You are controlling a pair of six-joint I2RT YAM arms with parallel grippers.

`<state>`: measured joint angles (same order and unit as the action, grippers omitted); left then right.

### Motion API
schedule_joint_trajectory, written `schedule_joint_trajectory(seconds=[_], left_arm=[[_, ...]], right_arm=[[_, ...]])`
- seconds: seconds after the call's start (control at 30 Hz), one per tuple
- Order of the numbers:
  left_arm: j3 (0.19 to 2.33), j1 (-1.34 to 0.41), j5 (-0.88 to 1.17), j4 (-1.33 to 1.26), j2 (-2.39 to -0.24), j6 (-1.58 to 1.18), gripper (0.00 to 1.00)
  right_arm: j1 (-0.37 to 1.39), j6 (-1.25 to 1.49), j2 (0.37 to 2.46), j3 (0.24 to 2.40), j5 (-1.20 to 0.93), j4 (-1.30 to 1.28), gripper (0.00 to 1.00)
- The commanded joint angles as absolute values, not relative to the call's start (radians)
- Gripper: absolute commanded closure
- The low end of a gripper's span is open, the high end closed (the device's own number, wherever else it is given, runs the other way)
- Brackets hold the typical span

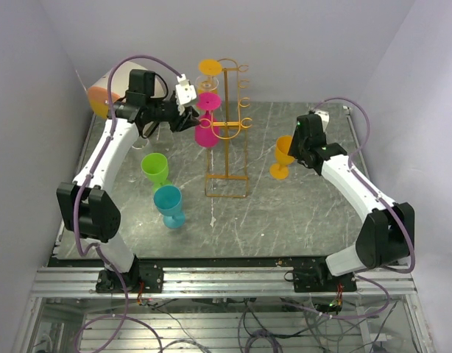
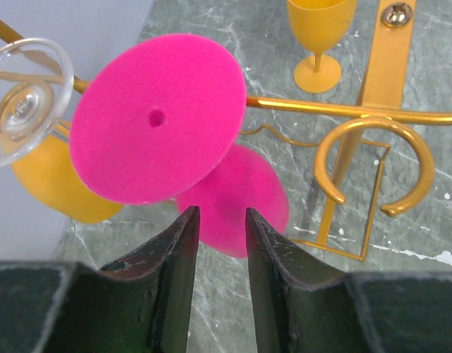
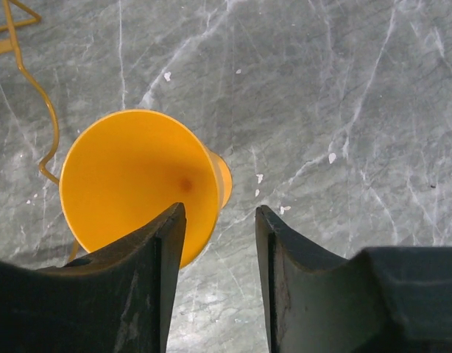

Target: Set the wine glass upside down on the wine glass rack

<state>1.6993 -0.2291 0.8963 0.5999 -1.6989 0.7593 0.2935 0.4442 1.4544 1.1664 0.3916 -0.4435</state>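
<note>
The grey marbled tabletop is carrying everything, with the two arms reaching over it from the near edge. The left arm is stretching toward the back and the right arm is bending in from the right side. The wine glass rack is standing upright near the middle of the back. A pink wine glass is hanging upside down in one of its left loops, and another orange glass is hanging inverted above it. A green glass and a cyan glass are standing left of the rack's base. An orange wine glass is standing upright on the tabletop right of the rack. The left claw is hovering just short of the pink glass's foot, its fingers slightly parted and pinching nothing. The right claw is spreading over the upright orange glass, the near edge of the bowl lying between its fingers, not yet pinched.
</note>
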Motion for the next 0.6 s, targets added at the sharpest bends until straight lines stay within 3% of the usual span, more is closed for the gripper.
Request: schedule_joint_trajectory(seconds=[0.0, 0.27, 0.57], left_arm=[[1.667, -0.236, 0.849, 0.630, -1.634, 0.799, 0.57], [1.604, -0.236, 0.770, 0.661, -1.549, 0.765, 0.57], [1.722, -0.236, 0.529, 0.963, -1.417, 0.627, 0.56]], right_arm=[[0.286, 0.431, 1.474, 1.151, 0.377, -0.403, 0.61], [0.287, 0.418, 1.499, 1.160, 0.374, -0.408, 1.00], [0.287, 0.405, 1.352, 1.230, 0.395, -0.562, 1.00]])
